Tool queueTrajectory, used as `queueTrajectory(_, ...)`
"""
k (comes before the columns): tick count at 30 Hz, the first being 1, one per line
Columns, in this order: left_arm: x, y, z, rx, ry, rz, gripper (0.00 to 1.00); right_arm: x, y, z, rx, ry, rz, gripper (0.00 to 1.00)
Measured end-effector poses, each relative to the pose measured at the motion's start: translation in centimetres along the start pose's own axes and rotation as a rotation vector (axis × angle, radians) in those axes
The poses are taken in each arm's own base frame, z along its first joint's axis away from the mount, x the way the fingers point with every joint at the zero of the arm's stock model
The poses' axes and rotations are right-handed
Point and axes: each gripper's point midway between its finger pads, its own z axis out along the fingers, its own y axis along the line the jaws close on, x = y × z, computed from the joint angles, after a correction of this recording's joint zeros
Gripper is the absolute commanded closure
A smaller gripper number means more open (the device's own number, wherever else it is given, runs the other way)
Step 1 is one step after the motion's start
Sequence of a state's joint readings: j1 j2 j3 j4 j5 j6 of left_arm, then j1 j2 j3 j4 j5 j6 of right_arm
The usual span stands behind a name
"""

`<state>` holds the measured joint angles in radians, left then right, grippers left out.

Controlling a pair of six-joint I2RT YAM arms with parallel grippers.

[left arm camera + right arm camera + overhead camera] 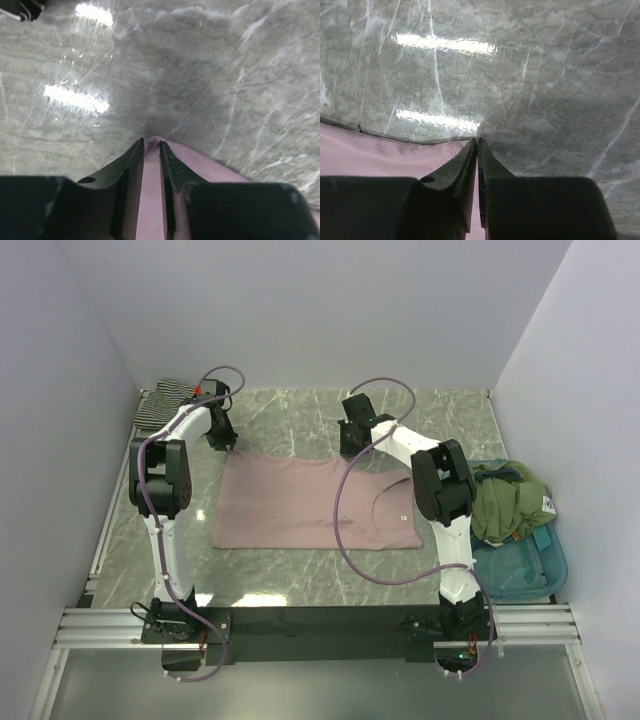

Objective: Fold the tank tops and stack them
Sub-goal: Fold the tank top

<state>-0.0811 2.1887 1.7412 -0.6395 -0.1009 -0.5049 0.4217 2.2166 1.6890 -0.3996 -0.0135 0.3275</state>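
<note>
The dusty pink tank top (pixel 315 505) lies spread flat in the middle of the marble table. Its far left corner (pixel 220 170) lies between the fingers of my left gripper (pixel 222 440) (pixel 151 143), whose jaws stand a narrow gap apart with pink cloth showing between them. My right gripper (pixel 350 450) (pixel 478 141) is at the top's far edge (pixel 380 150), its fingertips meeting and pinching the cloth. The striped tank top (pixel 165 402) lies bunched in the back left corner.
A teal tray (pixel 545 575) at the right edge holds a crumpled olive-green garment (pixel 510 500). White walls enclose the table on three sides. Both arm bases sit on the black rail at the near edge.
</note>
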Motion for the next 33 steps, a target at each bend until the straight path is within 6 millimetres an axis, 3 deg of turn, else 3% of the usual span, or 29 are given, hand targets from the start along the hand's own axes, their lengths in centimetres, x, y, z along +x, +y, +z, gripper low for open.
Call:
queueTrajectory(5,-0.5,-0.5,0.1,0.026,-0.020,-0.003,0.75,-0.1,0.2,-0.1,-0.009,0.000,0.005,0.87)
queueTrajectory(10,-0.7,-1.1,0.2,0.061,-0.027,-0.004,0.60,-0.5,0.5,-0.6,-0.019,-0.011,0.012,0.66)
queueTrajectory(12,-0.6,-1.2,0.3,0.064,-0.025,-0.006,0.60,-0.7,0.6,-0.9,-0.023,-0.018,0.011,0.62)
queueTrajectory(21,-0.1,-0.7,0.2,0.041,-0.009,-0.004,0.67,-1.6,0.9,-1.8,-0.034,-0.041,0.011,0.61)
queueTrajectory(33,0.0,-0.5,0.0,0.036,0.001,0.008,0.67,-0.1,1.1,-1.4,-0.045,-0.009,0.001,0.58)
